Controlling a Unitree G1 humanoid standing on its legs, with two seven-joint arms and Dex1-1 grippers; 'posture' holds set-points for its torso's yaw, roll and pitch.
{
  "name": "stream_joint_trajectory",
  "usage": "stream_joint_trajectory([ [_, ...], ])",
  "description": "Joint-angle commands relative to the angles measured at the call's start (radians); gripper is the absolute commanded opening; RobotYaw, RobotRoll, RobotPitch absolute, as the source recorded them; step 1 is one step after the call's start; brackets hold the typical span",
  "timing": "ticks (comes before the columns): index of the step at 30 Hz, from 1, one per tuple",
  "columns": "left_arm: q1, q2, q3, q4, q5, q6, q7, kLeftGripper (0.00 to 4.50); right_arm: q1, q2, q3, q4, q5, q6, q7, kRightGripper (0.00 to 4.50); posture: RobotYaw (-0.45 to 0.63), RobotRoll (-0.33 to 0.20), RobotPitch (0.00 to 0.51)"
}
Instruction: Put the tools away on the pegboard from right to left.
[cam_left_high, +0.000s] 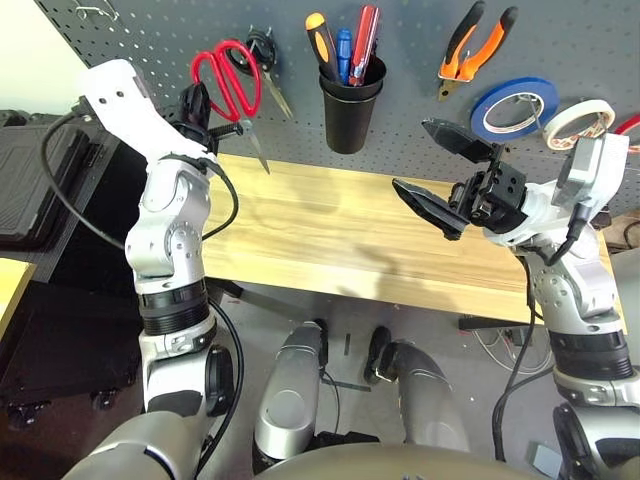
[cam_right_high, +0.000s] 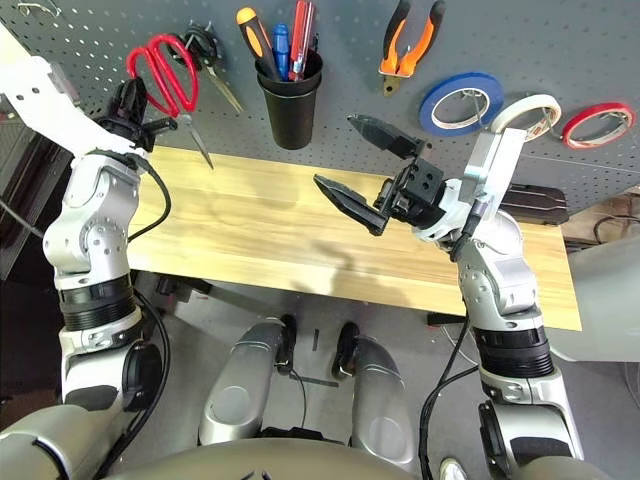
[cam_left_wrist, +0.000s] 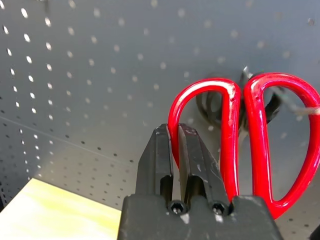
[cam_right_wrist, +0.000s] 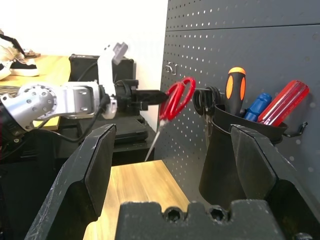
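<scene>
The left pincer is closed on one red handle loop of the red-handled scissors, which are held up against the pegboard, blades slanting down past the pincer toward the worktop. The right pincer is held wide open over the worktop with nothing between its fingers, well apart from the scissors. Behind the right pincer, on the pegboard, are seen the black cup holder with the orange-and-black-handled screwdriver in it, the orange-and-black-handled pliers, a blue tape roll and the white tape roll. Black-handled scissors hang just beyond the red pair.
</scene>
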Motion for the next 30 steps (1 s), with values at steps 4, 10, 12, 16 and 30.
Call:
stream_joint_trajectory([
  [4,-0.060,0.000,-0.019,0.141,0.039,-0.075,-0.028,0.01,0.007,0.005,0.003,-0.012,-0.015,0.001,-0.015,4.50,0.26,0.000,0.234],
  [10,-0.053,0.021,-0.039,0.174,0.062,-0.093,-0.060,0.97,0.013,0.017,0.012,-0.022,-0.019,0.006,-0.025,4.50,0.26,0.000,0.238],
  [12,-0.029,0.028,-0.035,0.148,0.059,-0.083,-0.069,1.74,0.015,0.019,0.014,-0.024,-0.019,0.007,-0.028,4.50,0.26,0.000,0.238],
  [16,0.043,0.043,-0.036,0.076,0.048,-0.049,-0.083,3.32,0.023,0.026,0.018,-0.025,-0.020,0.005,-0.031,4.50,0.26,0.000,0.238],
  [30,0.365,0.100,-0.025,-0.101,0.065,-0.228,-0.249,4.47,0.107,0.116,-0.042,0.066,-0.172,0.043,-0.359,4.50,0.26,0.000,0.223],
])
